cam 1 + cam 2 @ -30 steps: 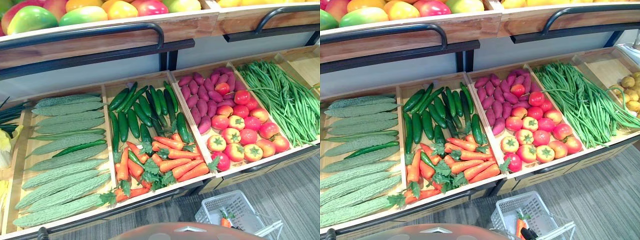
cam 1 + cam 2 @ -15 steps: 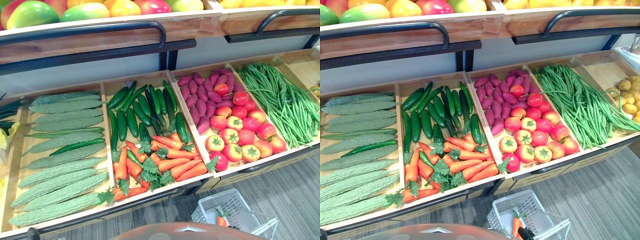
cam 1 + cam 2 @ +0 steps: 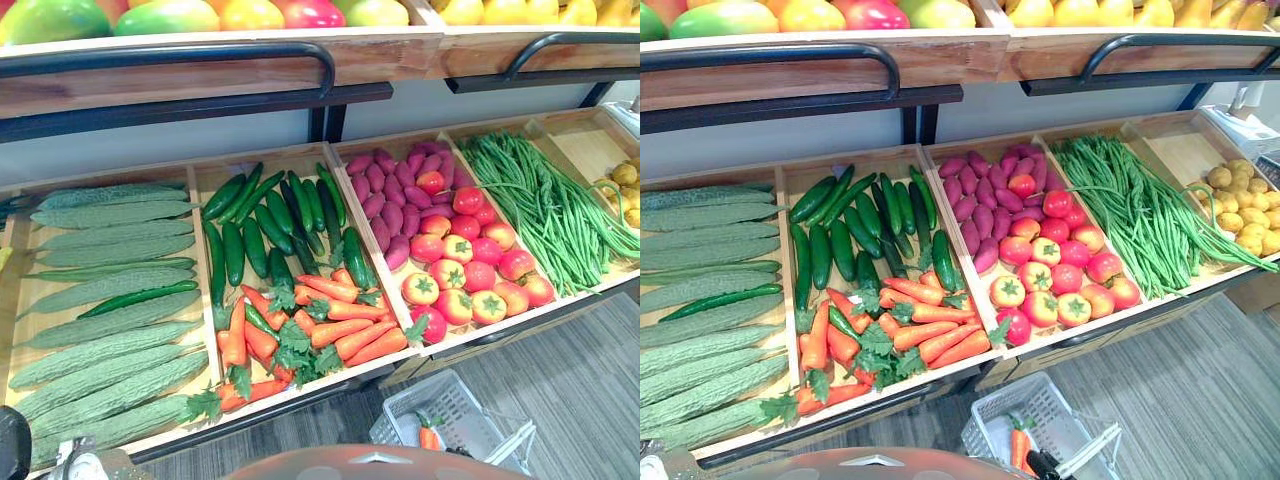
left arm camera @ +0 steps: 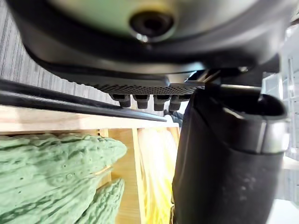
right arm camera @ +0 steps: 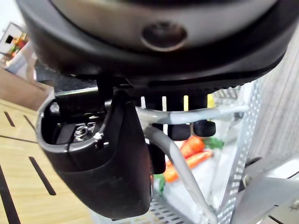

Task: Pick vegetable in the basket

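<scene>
A white plastic basket (image 3: 462,402) hangs low in front of the display, below the tomato crate. Two carrots (image 3: 1018,445) with green leaves lie in it. In the right wrist view my right hand (image 5: 103,163) has its fingers curled round the basket's grey wire handle (image 5: 180,168), with the carrots (image 5: 189,154) showing past them. That hand (image 3: 1040,464) also shows as a dark tip at the basket's near edge. My left hand (image 3: 12,445) hangs at the lower left by the bitter gourd crate, its fingers (image 4: 145,100) relaxed and holding nothing.
Wooden crates hold bitter gourds (image 3: 110,340), cucumbers (image 3: 255,230), carrots (image 3: 315,325), purple sweet potatoes (image 3: 385,195), tomatoes (image 3: 465,270), green beans (image 3: 550,205) and potatoes (image 3: 1240,210). A shelf of fruit (image 3: 250,12) with a black rail (image 3: 180,55) overhangs them. Grey floor lies below right.
The whole picture has slid left, so the camera has turned right and potatoes show further. My left hand has come into the lower left corner. The basket still hangs from my right hand.
</scene>
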`<state>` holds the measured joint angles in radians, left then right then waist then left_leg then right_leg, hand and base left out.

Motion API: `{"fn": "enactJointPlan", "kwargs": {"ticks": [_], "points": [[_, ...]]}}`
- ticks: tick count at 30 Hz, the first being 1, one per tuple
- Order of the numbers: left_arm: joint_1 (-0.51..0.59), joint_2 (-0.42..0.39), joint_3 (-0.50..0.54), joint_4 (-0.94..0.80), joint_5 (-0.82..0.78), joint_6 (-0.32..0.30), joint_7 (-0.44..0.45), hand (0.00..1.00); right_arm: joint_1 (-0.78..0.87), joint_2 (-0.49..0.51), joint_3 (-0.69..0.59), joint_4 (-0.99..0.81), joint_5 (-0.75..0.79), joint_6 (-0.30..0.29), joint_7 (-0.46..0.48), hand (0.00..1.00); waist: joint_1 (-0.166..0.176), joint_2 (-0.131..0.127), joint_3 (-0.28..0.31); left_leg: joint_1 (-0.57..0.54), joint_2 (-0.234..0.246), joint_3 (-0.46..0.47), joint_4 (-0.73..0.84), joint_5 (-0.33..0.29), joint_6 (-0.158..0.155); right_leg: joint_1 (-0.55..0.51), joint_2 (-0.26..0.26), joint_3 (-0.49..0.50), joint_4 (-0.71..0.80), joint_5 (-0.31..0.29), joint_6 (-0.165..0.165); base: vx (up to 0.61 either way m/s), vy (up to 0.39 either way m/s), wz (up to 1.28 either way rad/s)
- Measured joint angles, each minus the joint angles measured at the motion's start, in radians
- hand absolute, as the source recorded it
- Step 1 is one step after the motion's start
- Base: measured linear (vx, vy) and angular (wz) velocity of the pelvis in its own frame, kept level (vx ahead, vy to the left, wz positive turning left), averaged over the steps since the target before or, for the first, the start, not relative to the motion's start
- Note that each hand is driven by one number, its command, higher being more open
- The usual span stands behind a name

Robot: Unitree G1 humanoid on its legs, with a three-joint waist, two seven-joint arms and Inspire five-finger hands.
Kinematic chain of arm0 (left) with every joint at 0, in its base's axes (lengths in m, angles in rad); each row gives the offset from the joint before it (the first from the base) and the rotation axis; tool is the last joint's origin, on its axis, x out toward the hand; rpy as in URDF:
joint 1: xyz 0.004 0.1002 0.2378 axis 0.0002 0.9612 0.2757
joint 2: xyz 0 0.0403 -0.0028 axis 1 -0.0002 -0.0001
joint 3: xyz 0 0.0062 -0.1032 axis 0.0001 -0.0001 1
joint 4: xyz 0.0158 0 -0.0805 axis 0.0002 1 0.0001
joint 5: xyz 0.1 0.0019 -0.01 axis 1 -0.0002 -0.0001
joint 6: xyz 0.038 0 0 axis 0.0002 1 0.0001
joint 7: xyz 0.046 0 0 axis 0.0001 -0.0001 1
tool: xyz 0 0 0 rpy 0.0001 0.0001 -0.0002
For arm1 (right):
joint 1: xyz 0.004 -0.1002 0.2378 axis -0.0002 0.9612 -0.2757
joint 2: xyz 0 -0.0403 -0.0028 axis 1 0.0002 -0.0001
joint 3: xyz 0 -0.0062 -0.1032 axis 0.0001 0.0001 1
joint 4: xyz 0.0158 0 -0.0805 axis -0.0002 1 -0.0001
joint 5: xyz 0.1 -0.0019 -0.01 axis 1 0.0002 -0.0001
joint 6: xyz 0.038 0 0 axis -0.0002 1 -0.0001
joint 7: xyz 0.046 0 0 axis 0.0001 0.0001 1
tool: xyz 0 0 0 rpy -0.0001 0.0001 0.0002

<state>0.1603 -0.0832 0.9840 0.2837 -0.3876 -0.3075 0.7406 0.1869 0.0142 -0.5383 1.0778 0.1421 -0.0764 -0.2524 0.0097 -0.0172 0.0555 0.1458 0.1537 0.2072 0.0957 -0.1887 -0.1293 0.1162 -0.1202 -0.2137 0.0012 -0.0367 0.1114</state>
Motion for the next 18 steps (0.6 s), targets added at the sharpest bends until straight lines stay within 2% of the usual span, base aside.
{"fn": "enactJointPlan", "kwargs": {"ticks": [4,6,9,15,18], "points": [[0.003,-0.001,0.006,0.003,-0.003,0.000,-0.001,1.00,0.012,0.002,-0.003,0.000,0.000,0.000,0.000,0.00,0.015,0.003,-0.005,-0.002,0.009,0.005,0.009,-0.005,-0.003,-0.006,0.002,0.000,0.011,-0.003,-0.003,-0.02,-0.009,-0.02],[0.006,-0.002,0.034,0.051,-0.006,-0.004,-0.009,1.00,0.020,0.003,-0.010,0.000,-0.001,-0.001,0.000,0.00,0.016,0.008,-0.018,-0.003,0.009,0.006,0.009,-0.005,-0.003,-0.009,0.003,0.000,0.017,-0.007,-0.003,0.00,0.000,0.00],[0.008,-0.003,0.102,0.240,-0.105,-0.008,-0.023,1.00,0.026,0.003,-0.052,0.001,-0.008,-0.001,0.000,0.00,0.016,0.018,-0.030,0.004,0.013,0.005,0.007,-0.004,-0.002,-0.003,-0.001,-0.001,0.017,-0.008,-0.002,-0.02,-0.006,0.00],[0.028,-0.003,0.187,0.377,-0.191,-0.009,-0.055,1.00,0.029,0.000,-0.061,0.010,-0.009,0.000,0.000,0.00,0.015,0.019,-0.043,0.005,0.009,-0.006,-0.002,0.007,0.001,0.004,-0.005,-0.012,0.014,-0.008,-0.002,-0.04,-0.010,0.06],[0.028,-0.001,0.230,0.433,-0.248,-0.013,-0.059,1.00,0.027,-0.011,-0.064,0.028,-0.009,0.000,0.000,0.00,0.013,0.020,-0.046,0.006,-0.004,-0.026,-0.043,0.037,0.002,0.003,-0.011,-0.035,0.010,-0.008,-0.002,-0.05,-0.015,0.21]]}}
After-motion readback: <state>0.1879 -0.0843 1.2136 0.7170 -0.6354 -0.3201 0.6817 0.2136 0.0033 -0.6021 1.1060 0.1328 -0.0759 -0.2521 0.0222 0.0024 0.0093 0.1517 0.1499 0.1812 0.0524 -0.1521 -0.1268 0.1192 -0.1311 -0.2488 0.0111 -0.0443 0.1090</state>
